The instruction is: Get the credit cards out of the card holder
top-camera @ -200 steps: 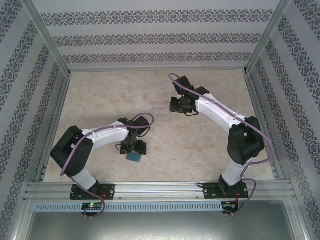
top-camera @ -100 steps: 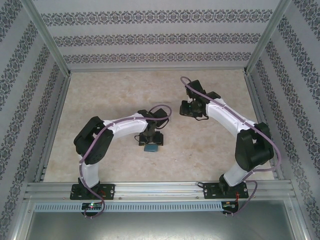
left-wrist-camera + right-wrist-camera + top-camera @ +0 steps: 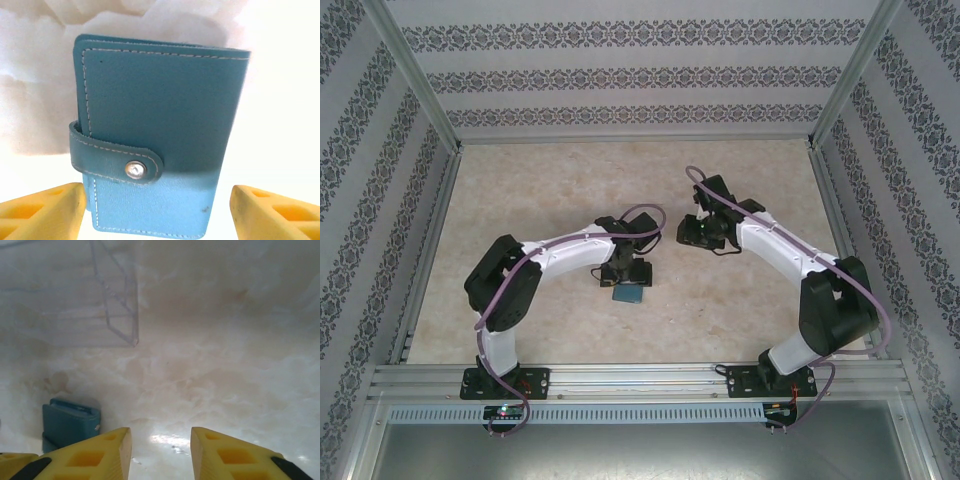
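The closed teal card holder (image 3: 160, 140), its snap tab (image 3: 117, 162) fastened, lies between the widely spread yellow fingers (image 3: 40, 210) of my left gripper (image 3: 157, 215), touching neither, while my right gripper (image 3: 160, 450) hangs parted over the bare marbled table (image 3: 225, 365), holder to its left, clear plastic box (image 3: 100, 300) ahead-left.

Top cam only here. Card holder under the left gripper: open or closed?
Observer: Closed. In the left wrist view, the card holder has its strap snapped across the front.
Operator: Is the left gripper gripping it?
Observer: The left gripper straddles its far end, close on both sides. It isn't pinching it.
Operator: And the right gripper?
Observer: The right gripper is open over bare table, with a clear plastic box ahead to its left.
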